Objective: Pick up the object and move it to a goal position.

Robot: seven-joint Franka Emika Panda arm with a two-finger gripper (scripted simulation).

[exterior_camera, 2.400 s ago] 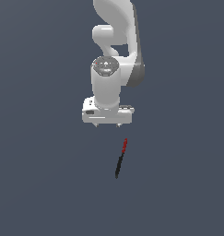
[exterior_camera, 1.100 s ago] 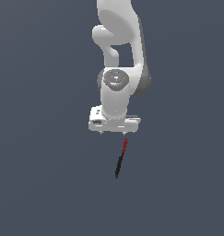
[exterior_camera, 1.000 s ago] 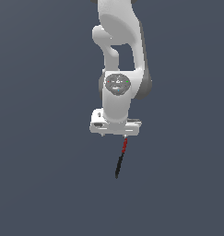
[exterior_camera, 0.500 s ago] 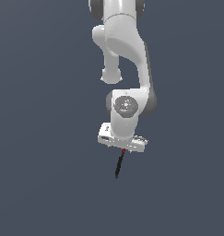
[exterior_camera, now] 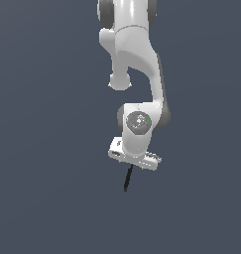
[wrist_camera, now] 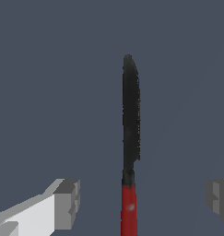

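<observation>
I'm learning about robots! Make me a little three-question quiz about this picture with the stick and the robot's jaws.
1. True or false: the gripper has already closed its jaws on the stick.
2. Which colour is the short end section of the stick in the wrist view? A) green B) red C) yellow
3. Fill in the blank: in the wrist view, the stick lies ______ the two fingers.

Key:
1. False. The jaws stand wide apart, with a clear gap on each side of the stick.
2. B, red; the rest is black.
3. Between.
</observation>
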